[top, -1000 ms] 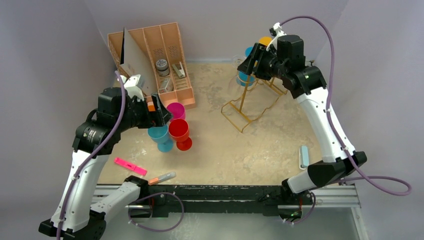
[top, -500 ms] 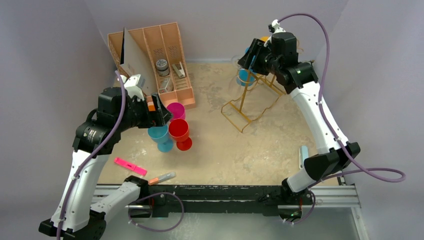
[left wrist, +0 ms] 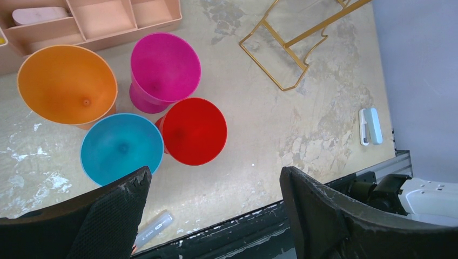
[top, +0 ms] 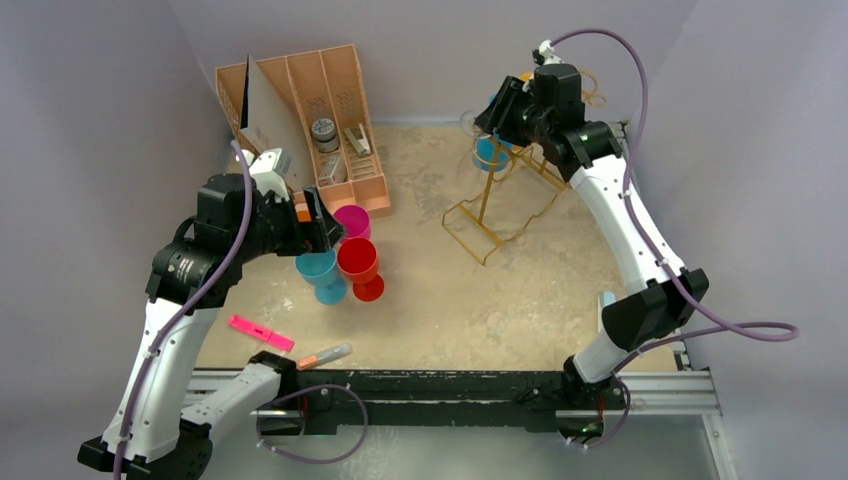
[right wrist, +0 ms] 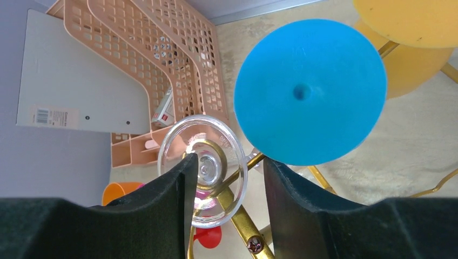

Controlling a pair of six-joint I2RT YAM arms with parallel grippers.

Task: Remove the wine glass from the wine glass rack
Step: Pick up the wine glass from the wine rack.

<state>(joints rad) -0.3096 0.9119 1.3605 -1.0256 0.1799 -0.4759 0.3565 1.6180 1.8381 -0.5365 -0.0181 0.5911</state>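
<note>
Far right of the bench (top: 450, 290): wine glass rack (top: 486, 203) upright, thin gold wire, wavy-edged base flat on the surface; on its upper arms, hung foot-up, a clear wine glass (right wrist: 205, 143), with a blue glass (right wrist: 310, 91) just beside it and a yellow glass (right wrist: 410, 24) beyond that; right gripper (right wrist: 229, 164) up at the top of the rack, jaws apart with the clear foot between them, one finger overlapping the foot's rim, a sliver of gap showing at the other, no grip to be seen; gold hanger wire visible through the clear foot; left gripper (left wrist: 213, 178) well apart on the left side, jaws wide and holding nothing, hovering above four plastic goblets standing mouth-up in a tight cluster: orange goblet (left wrist: 67, 83), pink goblet (left wrist: 162, 67), blue goblet (left wrist: 121, 148), red goblet (left wrist: 193, 131); tan desk organiser (top: 340, 110) just behind the cluster, at the back left.
</note>
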